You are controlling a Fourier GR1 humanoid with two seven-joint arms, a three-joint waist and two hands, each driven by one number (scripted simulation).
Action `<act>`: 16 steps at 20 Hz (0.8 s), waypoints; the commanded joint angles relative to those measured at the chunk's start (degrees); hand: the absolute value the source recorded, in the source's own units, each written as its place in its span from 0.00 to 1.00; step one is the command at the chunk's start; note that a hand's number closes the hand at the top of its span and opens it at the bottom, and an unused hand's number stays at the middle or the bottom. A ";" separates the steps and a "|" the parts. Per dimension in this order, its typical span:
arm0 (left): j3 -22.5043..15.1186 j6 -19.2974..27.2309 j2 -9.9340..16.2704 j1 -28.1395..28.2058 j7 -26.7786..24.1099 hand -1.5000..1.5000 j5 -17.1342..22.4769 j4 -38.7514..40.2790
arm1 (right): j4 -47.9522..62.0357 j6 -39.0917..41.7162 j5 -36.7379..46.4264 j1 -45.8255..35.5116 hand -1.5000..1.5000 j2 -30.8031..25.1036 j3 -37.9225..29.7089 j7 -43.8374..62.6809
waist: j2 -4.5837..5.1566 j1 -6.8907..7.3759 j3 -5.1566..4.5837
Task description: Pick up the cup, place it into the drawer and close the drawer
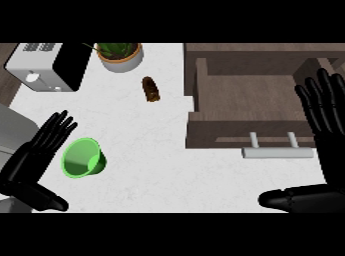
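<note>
The open dark-brown wooden drawer (243, 95) sits at the right of the white marbled counter top (160, 170), pulled out toward the viewer. Its interior shows only a bare brown floor; nothing is visible inside it. The front panel carries a pale grey bar handle (276, 152) on two short posts.

The bright green plastic cup (83, 158) lies on the counter at the left, well apart from the drawer. It is tipped so that its open mouth faces up and toward the viewer; the inside is green throughout with no visible contents.

The left hand (35, 160), black, is just beside the cup on its left side. Its fingers are straight and extended toward the upper right, and the thumb points to the lower right. The hand is released; it grasps nothing. Whether the fingers touch the cup's rim cannot be determined.

The right hand (326, 112), black, is at the right edge, over the drawer's right side. Its fingers are straight and point upward, with the thumb extended to the left near the bottom. It is likewise released and holds nothing.

At the top of the counter stand a grey round pot with a green plant (120, 55) and, to its left, a white and black toaster (48, 66). A small brown elongated object (151, 89) lies between the pot and the drawer. A dark wood floor borders the counter at upper left.
</note>
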 commanded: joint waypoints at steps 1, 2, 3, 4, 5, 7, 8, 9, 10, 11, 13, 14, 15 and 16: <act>0.15 -1.14 1.25 -1.95 -8.80 0.00 -5.95 9.41 | -0.50 -2.39 0.11 -4.90 0.00 0.38 0.10 4.40 | 0.03 0.03 -0.02; 1.33 -2.00 2.96 -3.54 -8.67 0.00 -5.02 11.16 | -2.54 -1.63 0.66 -2.32 0.00 0.16 0.65 3.82 | 0.00 -0.03 -0.01; -0.92 -0.08 0.69 -5.63 -10.36 0.00 -7.84 14.09 | 0.95 -0.32 1.47 -1.36 0.00 0.26 0.82 -0.04 | 0.03 -0.09 -0.01; 0.52 -0.83 2.44 -5.15 -14.86 0.00 -8.91 17.41 | -0.47 0.63 -1.03 -1.02 0.00 -0.92 -0.95 1.94 | 0.03 -0.13 -0.01; -0.11 -3.15 3.63 -1.54 -15.08 0.00 -8.64 15.38 | 2.50 -0.22 1.70 -1.59 0.00 0.63 0.51 -2.16 | 0.03 0.08 -0.01; -0.41 -0.53 3.57 -6.55 -19.50 0.00 -11.68 23.40 | -0.95 -0.34 -1.41 -4.08 0.00 -0.92 -1.04 4.46 | 0.06 -0.15 -0.03; -1.18 0.03 2.39 -4.86 -16.67 0.00 -10.51 20.92 | 0.27 0.58 0.09 -0.04 0.00 0.22 0.24 -0.04 | 0.00 -0.01 0.00; -0.41 -1.39 4.20 -5.07 -20.38 0.00 -10.84 23.83 | 4.31 2.93 -3.16 -1.75 0.00 -1.81 -3.67 -2.31 | 0.07 -0.04 -0.01; -1.53 1.06 2.67 -7.21 -22.02 0.00 -12.62 26.48 | 0.78 -1.70 1.56 -4.31 0.00 0.93 1.24 2.08 | 0.05 -0.08 -0.03; -1.19 0.35 3.10 -4.49 -20.64 0.00 -10.98 23.51 | -2.12 0.72 -1.31 -1.60 0.00 -1.32 -0.96 3.91 | -0.02 -0.01 -0.01; -2.17 2.33 1.64 -7.17 -19.26 0.00 -11.33 25.35 | -2.59 -1.39 -1.90 -4.50 0.00 -1.08 -1.69 7.57 | -0.01 -0.06 -0.01; -2.16 2.21 2.32 -6.62 -23.68 0.00 -12.52 28.07 | 0.25 1.06 -2.60 -1.82 0.00 -0.95 -2.48 1.26 | 0.03 -0.09 -0.01; -1.75 2.94 2.42 -9.99 -25.18 0.00 -12.76 31.97 | 1.17 2.67 -3.11 -0.35 0.00 -1.44 -2.85 -0.81 | 0.09 -0.33 -0.03; -0.77 0.18 4.62 -9.53 -21.98 0.00 -10.29 29.98 | 1.92 1.45 -2.91 -2.46 0.00 -1.22 -2.87 1.10 | 0.03 -0.05 -0.01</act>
